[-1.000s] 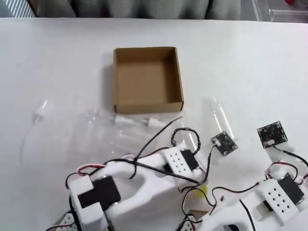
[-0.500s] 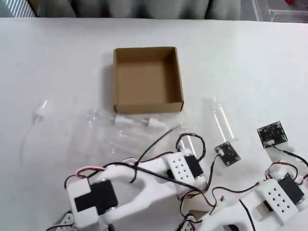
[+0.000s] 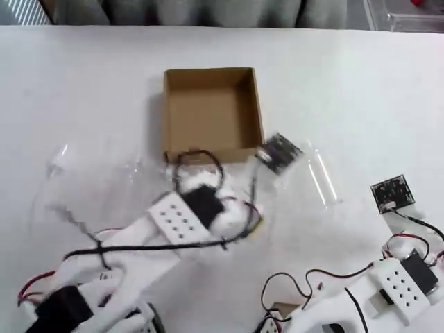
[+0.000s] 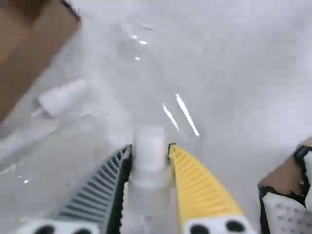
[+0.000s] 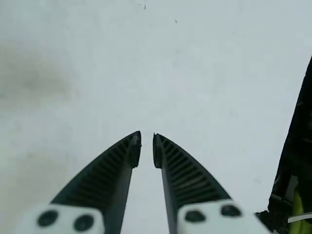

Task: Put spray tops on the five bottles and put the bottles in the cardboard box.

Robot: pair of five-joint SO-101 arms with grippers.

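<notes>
My left gripper [image 4: 148, 156] is shut on the neck of a clear bottle [image 4: 151, 112], which points away over the white table. A white spray top [image 4: 61, 97] lies near it beside the cardboard box [image 4: 29, 53]. From above, the left arm [image 3: 180, 218] lies just in front of the open, empty cardboard box [image 3: 211, 111]. Another clear bottle [image 3: 320, 173] lies to the right of the box. A spray top [image 3: 59, 158] with its thin tube rests at the far left. My right gripper [image 5: 146, 144] is shut over bare table, holding nothing.
The right arm [image 3: 399, 284] rests at the front right corner, its wrist camera board [image 3: 392, 193] just beyond it. Faint clear bottles [image 3: 139, 170] lie left of the box's front edge. Loose cables trail over the left arm.
The left arm swung from the front middle of the table to the left and up to the box's front edge. The right arm stayed still.
</notes>
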